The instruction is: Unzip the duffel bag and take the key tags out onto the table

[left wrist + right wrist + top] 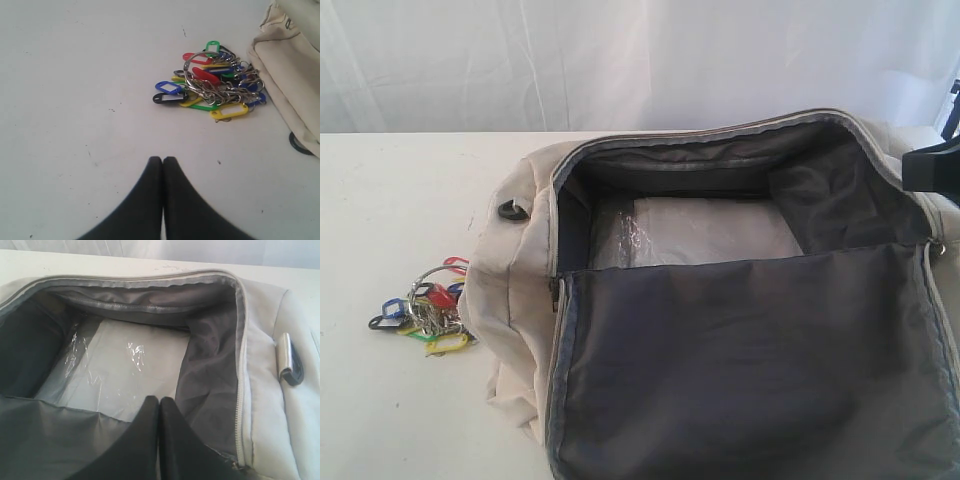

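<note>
The left claw [162, 159] is hovering pinched shut and empty, the tags [212, 85] lying just ahead of it on the table [75, 75], beside the bag [290, 75]. The right claw [159, 400], shut too, is hanging over the unzipped opening. To my eye, both should be lifting straight clear, snagging nothing.

Cream duffel bag [520, 290] — red, green, yellow, blue key tags [428, 310].

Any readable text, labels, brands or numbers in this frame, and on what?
None can be read.
The key tags have white label windows, but no writing shows on them.
A small dark mark on the duffel bag is too blurred to read.
</note>
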Motion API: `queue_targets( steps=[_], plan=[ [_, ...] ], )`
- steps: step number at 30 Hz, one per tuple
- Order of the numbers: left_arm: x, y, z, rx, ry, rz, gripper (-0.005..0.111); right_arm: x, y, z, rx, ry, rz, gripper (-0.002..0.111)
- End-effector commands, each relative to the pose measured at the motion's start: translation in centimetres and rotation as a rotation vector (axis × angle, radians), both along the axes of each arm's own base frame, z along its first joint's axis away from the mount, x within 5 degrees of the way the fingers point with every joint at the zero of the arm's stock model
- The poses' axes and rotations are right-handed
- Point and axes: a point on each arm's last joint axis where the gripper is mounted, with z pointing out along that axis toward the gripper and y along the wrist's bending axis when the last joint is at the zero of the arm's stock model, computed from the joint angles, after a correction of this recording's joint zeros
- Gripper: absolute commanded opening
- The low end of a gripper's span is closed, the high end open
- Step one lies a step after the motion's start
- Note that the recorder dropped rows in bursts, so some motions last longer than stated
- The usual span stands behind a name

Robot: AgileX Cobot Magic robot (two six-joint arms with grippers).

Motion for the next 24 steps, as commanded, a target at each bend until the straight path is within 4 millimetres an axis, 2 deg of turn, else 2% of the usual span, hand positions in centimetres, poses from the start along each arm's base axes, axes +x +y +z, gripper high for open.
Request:
queue_targets(
  steps=[1,9,24],
  plan=[
    [-0.01,0.06,0.01,0.027,-0.006,-0.007,0.000,-0.07,-0.02,-0.01,-0.010,-0.008,0.000,0.000],
    [-0.01,0.06,0.01,0.092,-0.004,-0.033,0.000,-0.07,-0.02,-0.01,-0.010,-0.008,0.000,0.000],
    [-0.01,0.06,0.01,0.092,-0.004,-0.033,0.000,-0.07,-0.02,-0.01,-0.010,-0.008,0.000,0.000]
  ],
)
